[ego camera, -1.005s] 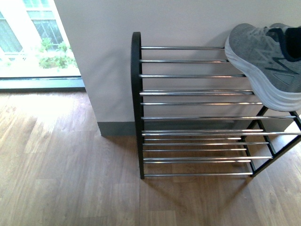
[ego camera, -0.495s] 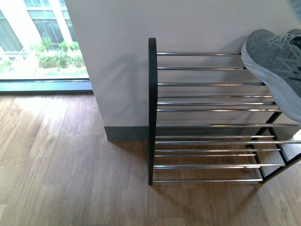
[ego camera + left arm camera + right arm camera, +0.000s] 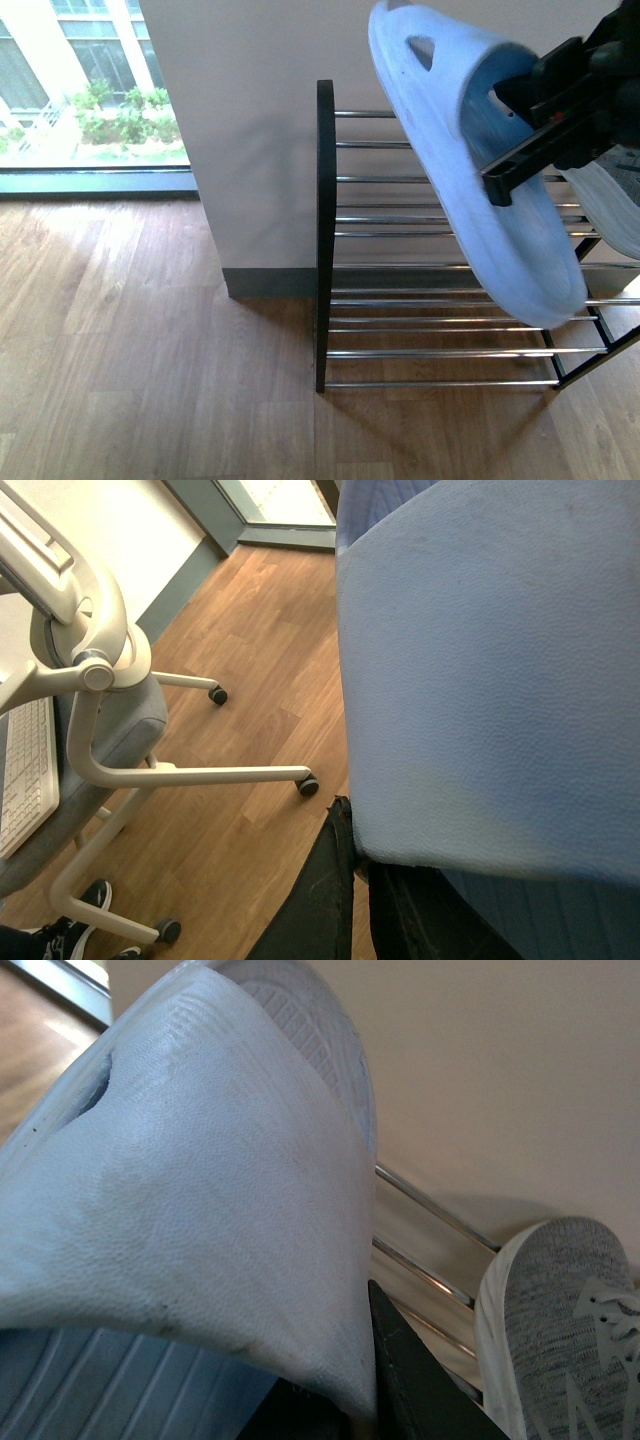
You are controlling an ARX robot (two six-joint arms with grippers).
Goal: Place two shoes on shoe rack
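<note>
While the right end effector (image 3: pixel 520 130) is clamping the slide sandal (image 3: pixel 470 160) tilted over the shoe rack (image 3: pixel 324 240), it's risking slipping between rods or bumping the grey sneaker (image 3: pixel 610 205).

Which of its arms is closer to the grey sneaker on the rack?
Right. The right gripper holds a pale sandal above the rack, beside the grey sneaker. The left arm's camera shows another sandal, floor and a chair.

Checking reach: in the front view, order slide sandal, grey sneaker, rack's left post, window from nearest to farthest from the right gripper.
1. Slide sandal, held in the right gripper.
2. Grey sneaker, just behind it on the rack.
3. Rack's left post, further left.
4. Window, far left.
</note>
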